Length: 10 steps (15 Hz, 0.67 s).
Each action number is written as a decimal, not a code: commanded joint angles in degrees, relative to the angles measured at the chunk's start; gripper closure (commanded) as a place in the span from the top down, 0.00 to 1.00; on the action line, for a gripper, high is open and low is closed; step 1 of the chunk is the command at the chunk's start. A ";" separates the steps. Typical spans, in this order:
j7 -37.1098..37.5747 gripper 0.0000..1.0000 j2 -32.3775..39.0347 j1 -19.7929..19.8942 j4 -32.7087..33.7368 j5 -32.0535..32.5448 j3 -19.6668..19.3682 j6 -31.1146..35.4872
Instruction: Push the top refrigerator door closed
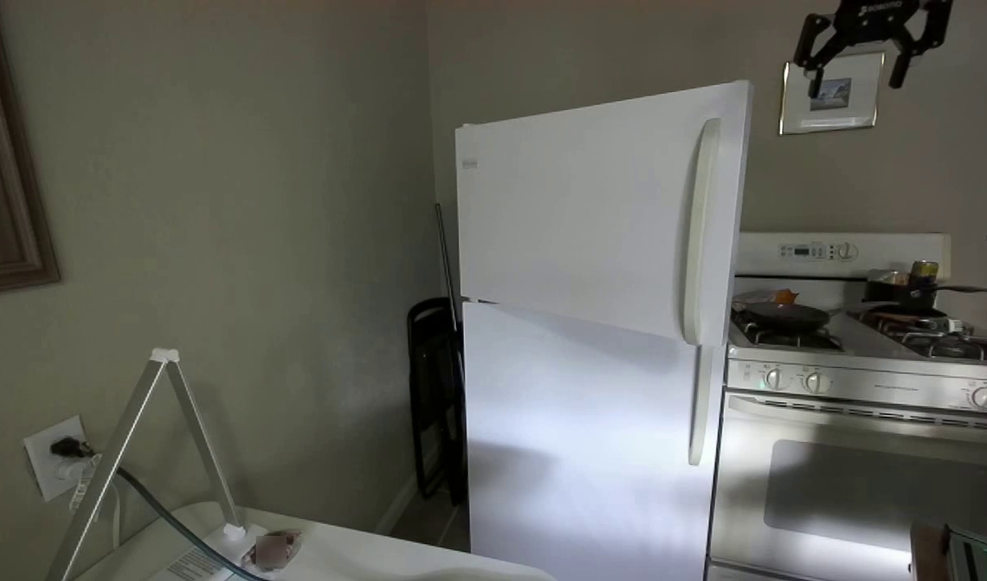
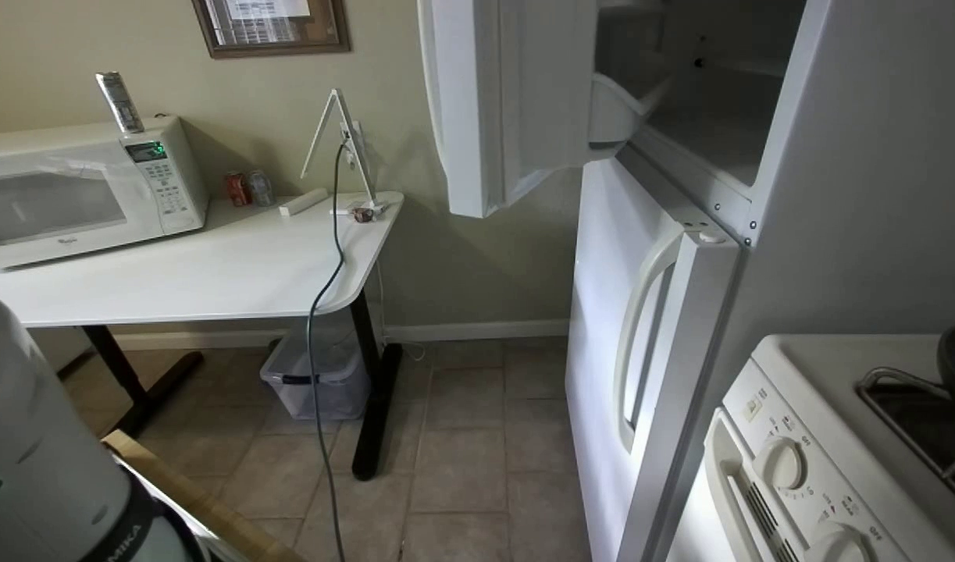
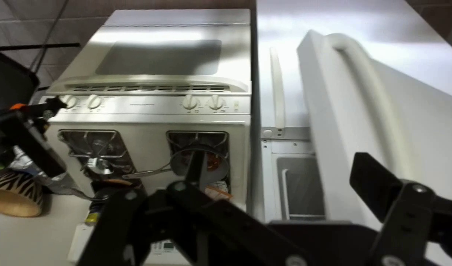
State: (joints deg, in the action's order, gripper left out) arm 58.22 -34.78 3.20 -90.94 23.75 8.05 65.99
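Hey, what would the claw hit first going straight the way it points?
Probably the stove, below the down-pointing claw in an exterior view, though depth is unclear and the top refrigerator door might come first.

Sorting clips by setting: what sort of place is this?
Looks like a kitchen, probably a home one: a white fridge beside a stove, plus a microwave.

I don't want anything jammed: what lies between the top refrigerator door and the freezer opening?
In an exterior view, only white shelving on the top refrigerator door shows there; part of the gap is out of view.
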 commanded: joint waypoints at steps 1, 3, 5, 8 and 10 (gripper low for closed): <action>5.93 1.00 -1.60 -0.27 -6.81 -6.75 -1.15 13.04; 7.81 1.00 -1.03 0.26 -10.58 -8.68 -1.49 21.91; 8.86 1.00 -0.54 1.10 -14.83 -8.30 -1.90 30.89; 8.80 1.00 1.21 2.66 -20.04 -7.23 -3.09 40.41; 8.70 1.00 2.74 4.62 -22.03 -5.73 -3.49 44.30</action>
State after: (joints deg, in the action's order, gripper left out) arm 66.14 -32.71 5.57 -109.28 17.14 5.02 105.14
